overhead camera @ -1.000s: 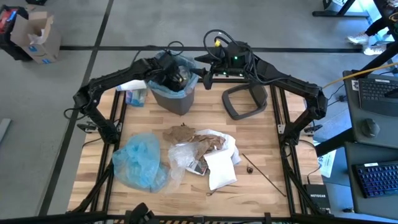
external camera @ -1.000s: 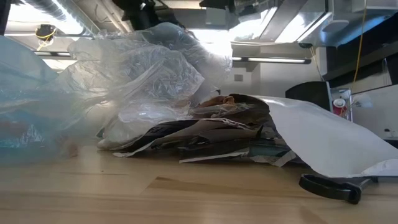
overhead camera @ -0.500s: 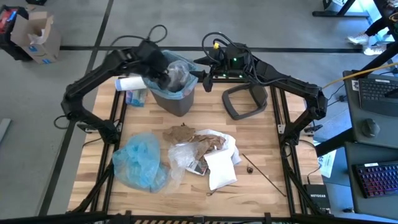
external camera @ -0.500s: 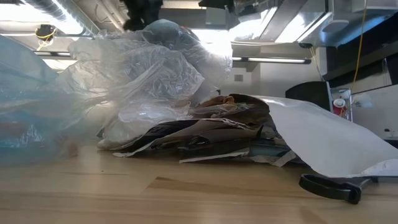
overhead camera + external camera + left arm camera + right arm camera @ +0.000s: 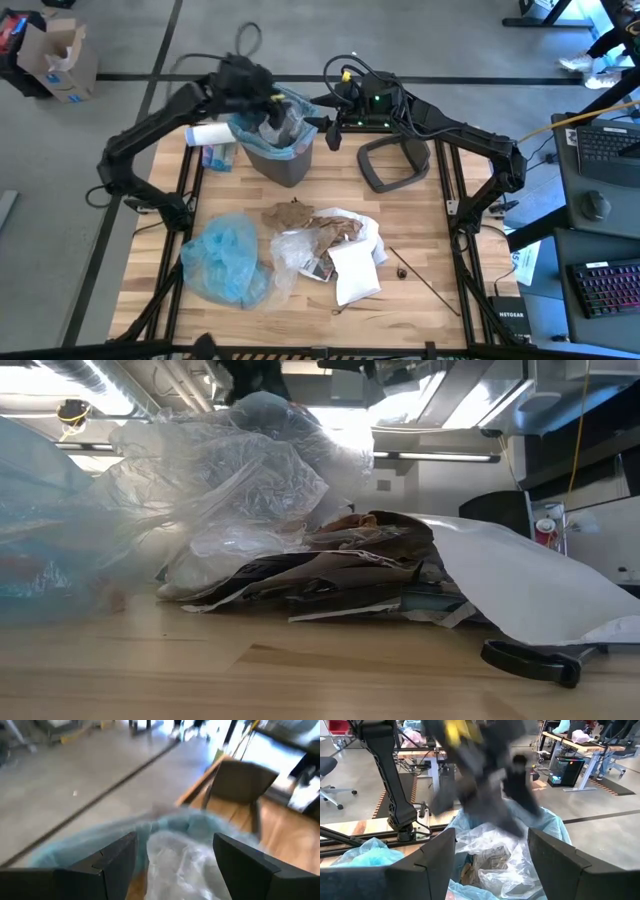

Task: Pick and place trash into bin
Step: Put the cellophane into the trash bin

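Observation:
The bin (image 5: 277,150), dark grey with a light blue liner, stands at the table's far left-centre. Crumpled clear wrap (image 5: 281,119) sits in its mouth and rises above the rim. My left gripper (image 5: 268,103) hangs open just above it; the left wrist view looks past its fingers (image 5: 175,865) onto the wrap (image 5: 185,862). My right gripper (image 5: 326,128) stands open beside the bin's right rim, its fingers (image 5: 492,865) facing the liner (image 5: 547,822). More trash (image 5: 322,245) lies mid-table: brown paper, clear wrap, a white mailer (image 5: 354,272).
The grey lid (image 5: 394,162) lies right of the bin. A blue bag (image 5: 224,260) lies near left, and a white roll (image 5: 208,133) sits left of the bin. Thin dark sticks (image 5: 425,282) lie near right. A cardboard box (image 5: 55,60) stands on the floor beyond.
My left gripper has risen out of the bin's mouth and tipped up from steeply down toward level, drifting a little to the table's far edge. The clear wrap has stayed in the bin.

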`<state>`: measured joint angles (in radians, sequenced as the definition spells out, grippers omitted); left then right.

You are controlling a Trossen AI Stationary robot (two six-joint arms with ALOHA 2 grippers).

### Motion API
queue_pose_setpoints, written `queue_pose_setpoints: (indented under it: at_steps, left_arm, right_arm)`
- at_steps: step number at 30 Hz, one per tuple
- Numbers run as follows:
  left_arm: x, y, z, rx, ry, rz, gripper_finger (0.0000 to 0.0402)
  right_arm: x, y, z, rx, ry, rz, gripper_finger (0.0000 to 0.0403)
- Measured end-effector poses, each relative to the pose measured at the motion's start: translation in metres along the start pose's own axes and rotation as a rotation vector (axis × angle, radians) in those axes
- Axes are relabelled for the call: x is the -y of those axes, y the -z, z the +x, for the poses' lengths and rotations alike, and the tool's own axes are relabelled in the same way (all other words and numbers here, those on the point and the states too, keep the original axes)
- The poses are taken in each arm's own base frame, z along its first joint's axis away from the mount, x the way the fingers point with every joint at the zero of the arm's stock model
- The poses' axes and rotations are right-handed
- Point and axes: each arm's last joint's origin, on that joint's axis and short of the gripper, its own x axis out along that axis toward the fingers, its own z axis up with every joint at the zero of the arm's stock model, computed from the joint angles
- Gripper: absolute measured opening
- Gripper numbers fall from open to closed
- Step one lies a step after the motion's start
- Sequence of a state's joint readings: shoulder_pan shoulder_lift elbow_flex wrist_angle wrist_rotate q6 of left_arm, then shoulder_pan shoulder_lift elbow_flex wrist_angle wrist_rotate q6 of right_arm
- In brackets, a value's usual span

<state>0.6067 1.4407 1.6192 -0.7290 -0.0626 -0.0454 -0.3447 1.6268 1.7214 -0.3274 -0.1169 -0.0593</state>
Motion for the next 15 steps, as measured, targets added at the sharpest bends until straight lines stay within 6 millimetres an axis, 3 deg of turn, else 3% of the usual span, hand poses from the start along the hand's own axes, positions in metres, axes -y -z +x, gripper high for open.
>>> queue_pose_setpoints:
  at_steps: [9, 12, 15]
  left_arm:
    - [0.001, 0.061, 0.081, -0.341, -0.021, 0.015, 0.0253]
    - [0.002, 0.072, 0.095, -0.396, -0.024, 0.014, 0.0253]
    - [0.002, 0.073, 0.097, -0.403, -0.022, 0.017, 0.0253]
  right_arm:
    - [-0.001, 0.003, 0.0, -0.033, -0.003, 0.005, 0.0241]
    - [-0.002, 0.004, 0.0, -0.038, -0.006, 0.005, 0.0241]
    - [-0.002, 0.004, 0.001, -0.04, -0.006, 0.005, 0.0241]
